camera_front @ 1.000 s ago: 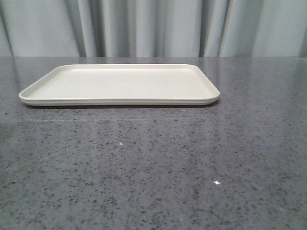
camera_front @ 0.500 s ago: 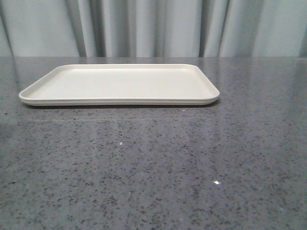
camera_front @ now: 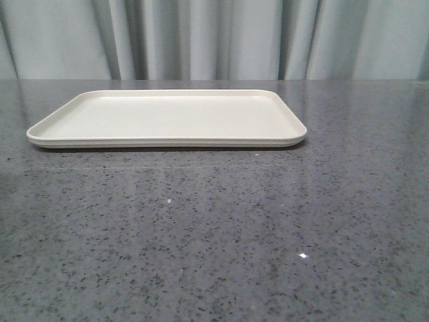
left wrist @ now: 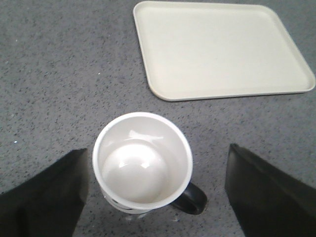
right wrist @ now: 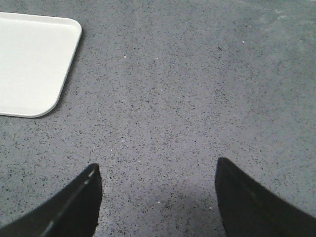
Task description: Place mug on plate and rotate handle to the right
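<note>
The cream plate [camera_front: 167, 119] lies empty at the back of the grey table. It also shows in the left wrist view [left wrist: 217, 49] and partly in the right wrist view [right wrist: 34, 59]. The white mug [left wrist: 142, 160] stands upright on the table, seen from above in the left wrist view only. Its black handle [left wrist: 192, 200] sticks out from the mug on the side away from the plate. My left gripper [left wrist: 158, 168] is open, with the mug between its fingers and nearer one of them. My right gripper [right wrist: 158, 173] is open and empty over bare table.
Grey speckled tabletop [camera_front: 214, 235] all around. A pale curtain [camera_front: 214, 37] hangs behind the table's far edge. Neither arm nor the mug shows in the front view.
</note>
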Tool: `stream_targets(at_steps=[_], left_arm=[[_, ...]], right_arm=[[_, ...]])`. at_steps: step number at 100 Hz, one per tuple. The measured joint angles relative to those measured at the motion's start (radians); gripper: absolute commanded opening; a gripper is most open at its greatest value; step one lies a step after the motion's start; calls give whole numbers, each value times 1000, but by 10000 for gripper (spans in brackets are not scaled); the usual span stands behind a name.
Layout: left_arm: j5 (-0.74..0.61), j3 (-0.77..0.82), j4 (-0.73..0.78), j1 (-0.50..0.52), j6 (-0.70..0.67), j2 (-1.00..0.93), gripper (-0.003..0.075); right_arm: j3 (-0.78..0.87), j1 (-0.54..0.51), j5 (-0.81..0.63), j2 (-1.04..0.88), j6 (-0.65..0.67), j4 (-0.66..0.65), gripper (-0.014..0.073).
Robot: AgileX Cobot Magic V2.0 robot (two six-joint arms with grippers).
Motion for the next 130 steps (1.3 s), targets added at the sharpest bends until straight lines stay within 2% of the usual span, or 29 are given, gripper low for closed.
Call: stream_targets(at_steps=[85,106,118,130], left_arm=[[13,53,100,0,2,375,543],[6,53,104,0,21,405,424],[6,53,104,0,21,411,319],[6,53,104,0,21,411,181]], right_arm=[[0,0,0,0,0,0,498],[0,0,0,0,0,0,498],[0,0,0,0,0,0,498],[0,0,0,0,0,0,498]])
